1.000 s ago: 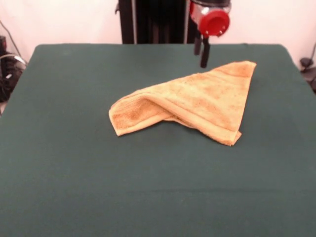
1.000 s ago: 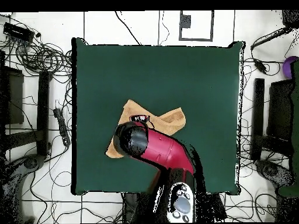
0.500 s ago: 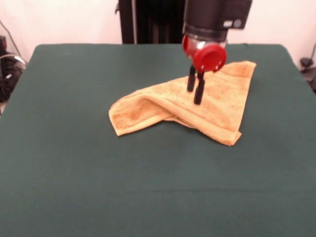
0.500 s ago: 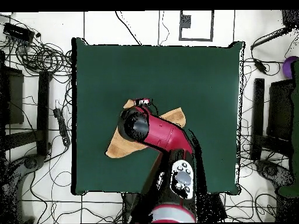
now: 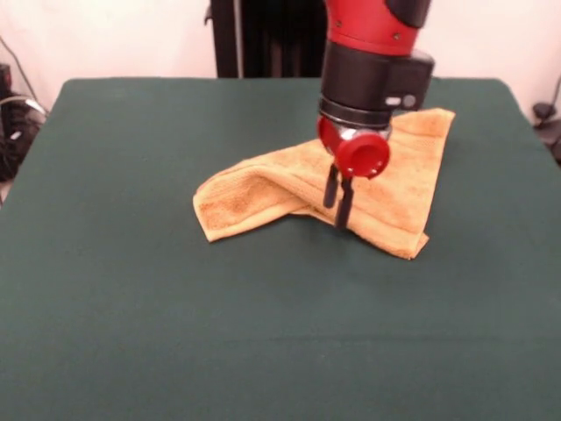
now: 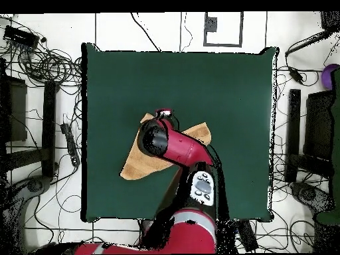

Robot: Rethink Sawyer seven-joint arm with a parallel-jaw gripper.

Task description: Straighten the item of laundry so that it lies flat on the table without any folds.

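The golden-orange towel (image 5: 263,189) lies crumpled near the middle of the dark green table (image 5: 131,307), folded over itself into a rough triangle with a raised ridge. My gripper (image 5: 336,213) hangs from the red and black arm over the towel's front fold, its fingertips at or just above the cloth. The two black fingers (image 5: 330,186) stand slightly apart, with nothing between them. In the overhead view the arm covers the gripper and the towel's middle; the towel (image 6: 136,163) shows on either side of it on the table (image 6: 219,86). No white tag shows.
Cables and black stands (image 6: 50,126) lie on the floor around the table. The robot's black pedestal (image 5: 272,39) stands behind the far edge.
The arm has come down and forward, from above the towel's far edge to its front fold. The towel has not moved.
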